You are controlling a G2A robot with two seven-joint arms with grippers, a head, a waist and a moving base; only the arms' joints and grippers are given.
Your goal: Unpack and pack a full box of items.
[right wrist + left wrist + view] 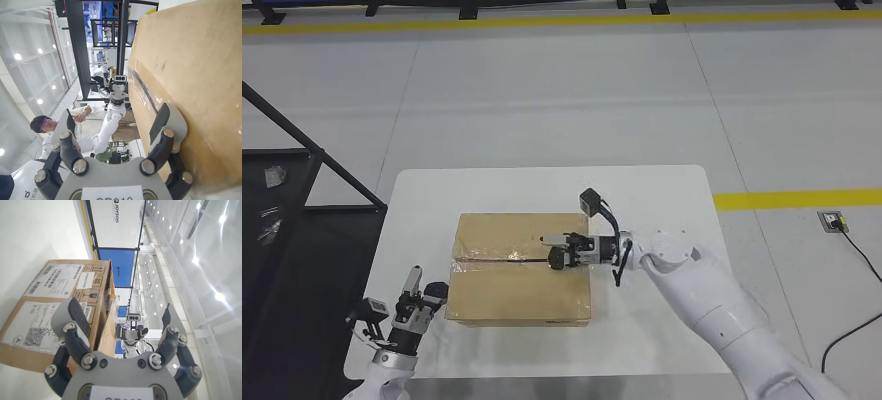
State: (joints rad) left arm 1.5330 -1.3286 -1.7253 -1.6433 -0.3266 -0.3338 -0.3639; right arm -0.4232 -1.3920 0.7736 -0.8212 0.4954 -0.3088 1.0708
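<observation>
Right end effector [116, 111] spread, empty, against taped box [517, 295] top, left end effector [122, 308] spread, empty, beside box

Shipping labels [54, 280] with barcodes [47, 270] and a QR code [34, 337] on one side of the box [28, 361]; handling symbols [94, 281] beside them; faint handwritten marks [160, 65] on top.

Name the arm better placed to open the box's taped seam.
Right. The right end effector, open, is over the box top at the taped seam; the left end effector is off the box, beside its corner.
</observation>
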